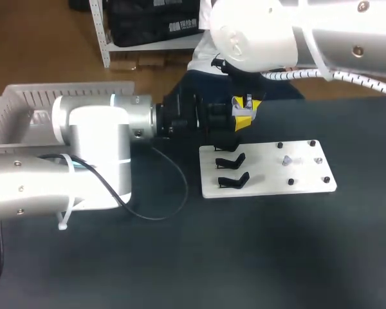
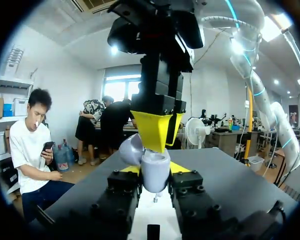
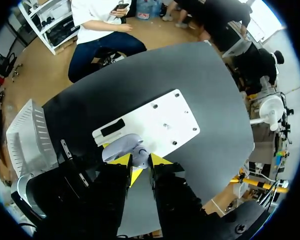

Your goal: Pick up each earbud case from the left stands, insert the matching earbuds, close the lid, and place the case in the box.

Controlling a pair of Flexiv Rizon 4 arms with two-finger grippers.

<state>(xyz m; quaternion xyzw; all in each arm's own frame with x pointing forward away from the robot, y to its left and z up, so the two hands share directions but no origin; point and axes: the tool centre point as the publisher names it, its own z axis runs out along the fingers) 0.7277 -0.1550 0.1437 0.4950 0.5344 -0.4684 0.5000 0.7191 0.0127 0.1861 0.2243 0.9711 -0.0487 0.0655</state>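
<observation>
The left gripper (image 2: pixel 156 171) is pinched on the earbud case (image 2: pixel 154 174). Its two blocky black fingers press the case's lower shell from either side, and a sliver of yellow tip shows behind each. The case is a smooth, rounded, pale lavender-grey shell with a soft sheen. Its lid stands open and tilted off to one side of the body. The case hangs off the table, above the stand end of the white board (image 1: pixel 265 183).

The right gripper (image 3: pixel 140 161) comes down onto the case from above. In the left wrist view its yellow tips form one tapering wedge that meets the case where lid and body join. It is pinching the case there, not merely closed against the shell.

The board is flat, matte and rectangular. Black hooked stands (image 1: pixel 233 180) sit at its left end and small dark round pegs (image 1: pixel 291 182) are dotted over its right half. Something small and pale lies among the pegs, too small to make out.

The table (image 1: pixel 244 257) has a dark, dull surface. At its left, behind the left arm, sits the box (image 1: pixel 26 103), a white basket with slatted walls. A thin black cable (image 1: pixel 170 193) loops from the left arm down onto the tabletop.
</observation>
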